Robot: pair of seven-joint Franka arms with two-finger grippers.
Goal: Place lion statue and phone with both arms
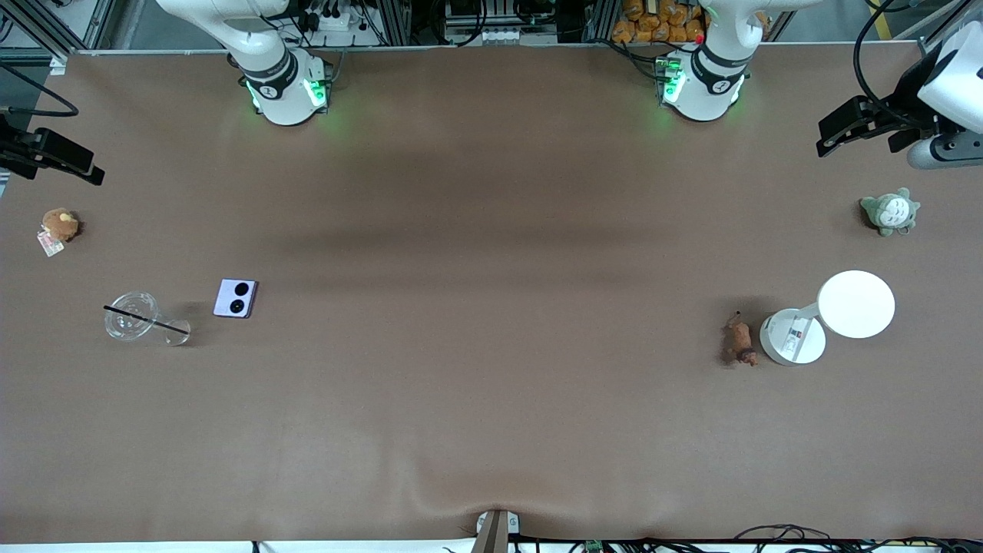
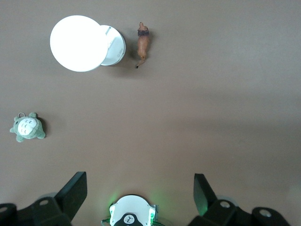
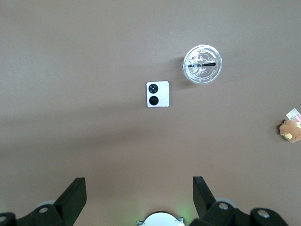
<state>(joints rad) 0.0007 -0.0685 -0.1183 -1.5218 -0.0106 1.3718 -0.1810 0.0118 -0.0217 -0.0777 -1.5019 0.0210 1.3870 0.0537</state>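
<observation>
The lion statue (image 1: 739,342), a tiny reddish-brown figurine with a thin tail, lies on the table toward the left arm's end, right beside a white stand's base; it also shows in the left wrist view (image 2: 143,43). The phone (image 1: 236,298), a lavender square with two black circles, lies flat toward the right arm's end; it also shows in the right wrist view (image 3: 157,94). My left gripper (image 1: 852,127) (image 2: 139,181) is open and empty, high over the left arm's end. My right gripper (image 1: 57,161) (image 3: 138,184) is open and empty, high over the right arm's end.
A white stand with a round disc (image 1: 856,303) (image 2: 77,43) sits beside the lion. A grey-green and white plush (image 1: 890,211) (image 2: 27,128) lies farther from the front camera. A clear cup with a black straw (image 1: 132,315) (image 3: 202,64) lies beside the phone. A brown plush with a tag (image 1: 60,225) (image 3: 291,129) lies near the table's end.
</observation>
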